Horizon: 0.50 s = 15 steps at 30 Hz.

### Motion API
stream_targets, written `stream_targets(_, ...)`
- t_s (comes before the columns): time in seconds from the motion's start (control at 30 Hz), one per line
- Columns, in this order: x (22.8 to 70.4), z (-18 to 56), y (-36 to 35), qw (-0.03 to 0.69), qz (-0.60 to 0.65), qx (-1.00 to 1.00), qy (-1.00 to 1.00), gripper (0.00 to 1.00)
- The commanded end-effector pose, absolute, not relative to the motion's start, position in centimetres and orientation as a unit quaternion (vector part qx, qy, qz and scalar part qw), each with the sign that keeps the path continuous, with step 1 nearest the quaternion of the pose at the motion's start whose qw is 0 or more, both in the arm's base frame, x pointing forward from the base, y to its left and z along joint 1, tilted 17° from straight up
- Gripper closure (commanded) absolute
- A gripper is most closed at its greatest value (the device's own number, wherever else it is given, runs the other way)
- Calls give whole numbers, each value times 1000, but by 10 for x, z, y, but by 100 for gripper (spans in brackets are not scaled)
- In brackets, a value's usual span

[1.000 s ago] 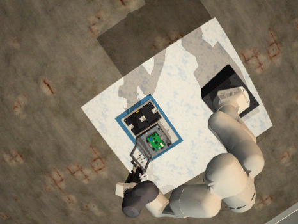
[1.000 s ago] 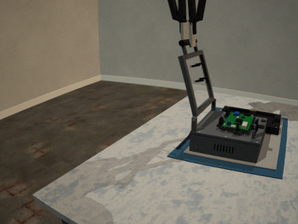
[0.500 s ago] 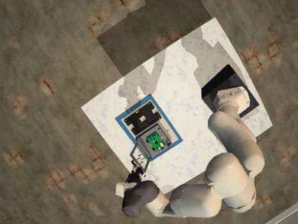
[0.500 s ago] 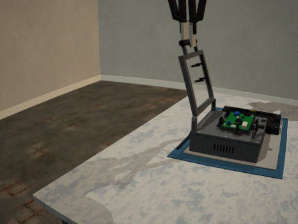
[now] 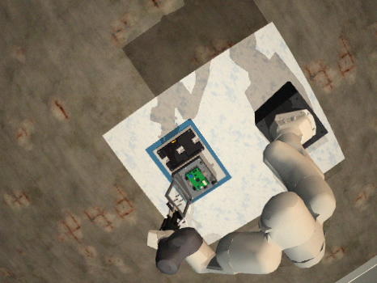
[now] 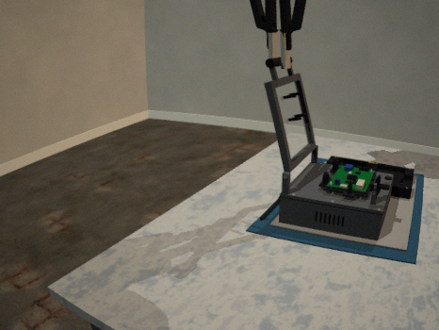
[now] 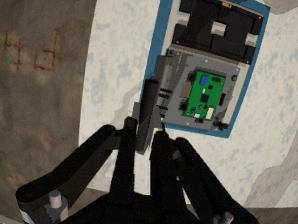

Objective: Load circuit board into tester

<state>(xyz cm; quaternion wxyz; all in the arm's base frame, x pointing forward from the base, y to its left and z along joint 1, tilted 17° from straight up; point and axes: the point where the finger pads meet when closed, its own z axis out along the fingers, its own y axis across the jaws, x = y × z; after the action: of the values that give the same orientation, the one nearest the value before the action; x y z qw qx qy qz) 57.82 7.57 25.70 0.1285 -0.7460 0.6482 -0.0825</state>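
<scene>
The green circuit board [image 6: 350,178] lies flat in the grey tester [image 6: 339,200], component side up; it also shows in the overhead view [image 5: 196,179] and the wrist view [image 7: 205,96]. The tester's frame lid [image 6: 291,123] stands open, nearly upright, tilted a little away from the tester. My gripper [image 6: 279,60] is shut on the handle at the lid's top edge; in the wrist view my gripper [image 7: 144,113] grips the lid [image 7: 154,99] edge-on. The black tray [image 5: 180,148] beside the tester is empty.
Tester and tray sit on a blue-edged mat [image 6: 344,236] on the white table. The arm's black base [image 5: 293,115] is at the table's right edge in the overhead view. The table edge and floor lie just behind the gripper [image 5: 174,220].
</scene>
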Motion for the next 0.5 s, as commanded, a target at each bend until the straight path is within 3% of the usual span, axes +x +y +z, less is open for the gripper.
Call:
stream_targets(0.0, 573, 255, 75, 126, -80, -746, 649, 100)
stream_targets(0.47, 565, 254, 74, 126, -80, -746, 649, 100)
